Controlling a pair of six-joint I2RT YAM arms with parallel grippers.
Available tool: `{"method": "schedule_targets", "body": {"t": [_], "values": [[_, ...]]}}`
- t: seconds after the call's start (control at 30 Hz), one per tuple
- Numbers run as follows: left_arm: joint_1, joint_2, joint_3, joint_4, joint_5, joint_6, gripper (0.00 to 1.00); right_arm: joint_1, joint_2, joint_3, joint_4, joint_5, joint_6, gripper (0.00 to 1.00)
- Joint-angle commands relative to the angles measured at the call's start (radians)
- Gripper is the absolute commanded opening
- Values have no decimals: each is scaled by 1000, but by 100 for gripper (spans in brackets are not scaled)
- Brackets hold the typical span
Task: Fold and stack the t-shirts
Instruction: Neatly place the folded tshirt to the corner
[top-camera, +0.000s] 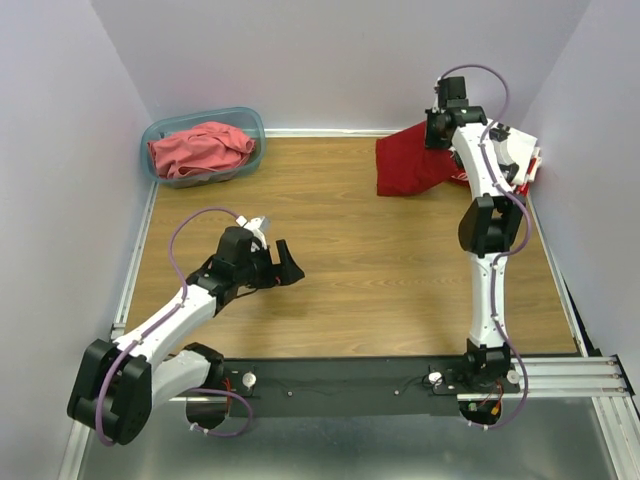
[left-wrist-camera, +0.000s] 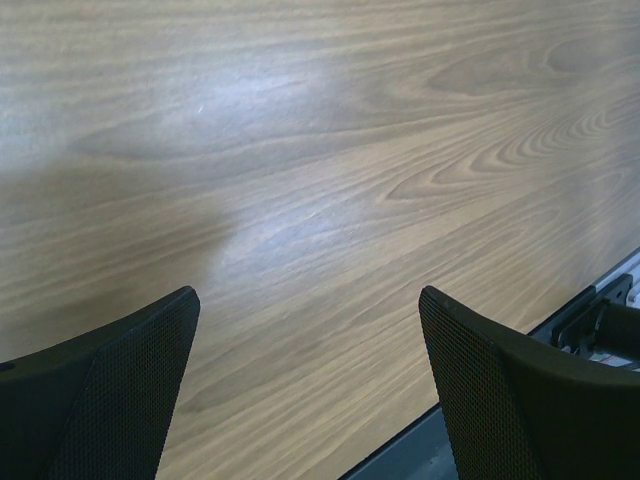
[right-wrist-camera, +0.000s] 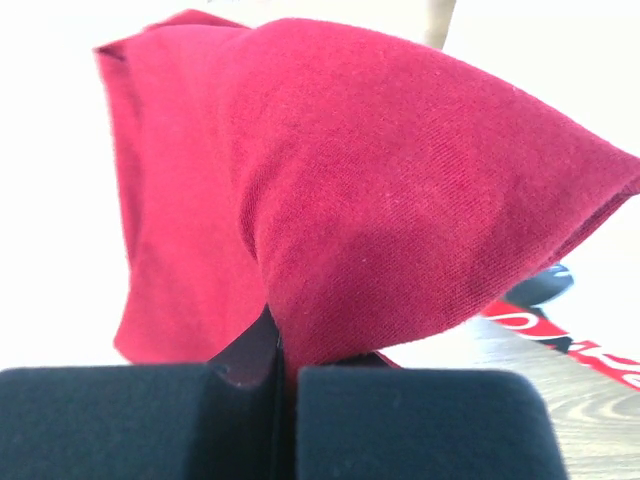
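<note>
My right gripper (top-camera: 441, 128) is at the far right of the table, shut on a fold of the plain deep red t-shirt (top-camera: 410, 165). The wrist view shows that cloth (right-wrist-camera: 400, 200) pinched between the closed jaws (right-wrist-camera: 280, 375) and bulging above them. Under the right arm lies a pile with a white t-shirt (top-camera: 515, 150) and a red one with white lettering (top-camera: 530, 172), whose edge also shows in the wrist view (right-wrist-camera: 560, 340). The coral-red t-shirt (top-camera: 200, 148) lies bunched in the teal tub. My left gripper (top-camera: 283, 265) is open and empty above bare wood (left-wrist-camera: 310, 340).
The translucent teal tub (top-camera: 252, 122) stands at the far left corner. Purple walls close in the left, back and right. A metal rail (top-camera: 400, 375) carrying the arm bases runs along the near edge; its corner shows in the left wrist view (left-wrist-camera: 600, 310).
</note>
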Motion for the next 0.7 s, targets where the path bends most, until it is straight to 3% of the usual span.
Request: {"method": "schedule_targets", "body": {"t": [0.0, 0.2, 0.43, 0.67], "values": [[6, -32, -21, -8, -16, -23, 98, -26, -6, 64, 101, 33, 46, 0], [6, -46, -32, -12, -14, -44, 98, -72, -27, 79, 182, -1, 102, 1], [6, -45, -36, -8, -17, -49, 98, -178, -32, 101, 242, -170, 192, 1], [6, -48, -39, -5, -14, -48, 98, -237, -58, 113, 280, -236, 267, 1]]}}
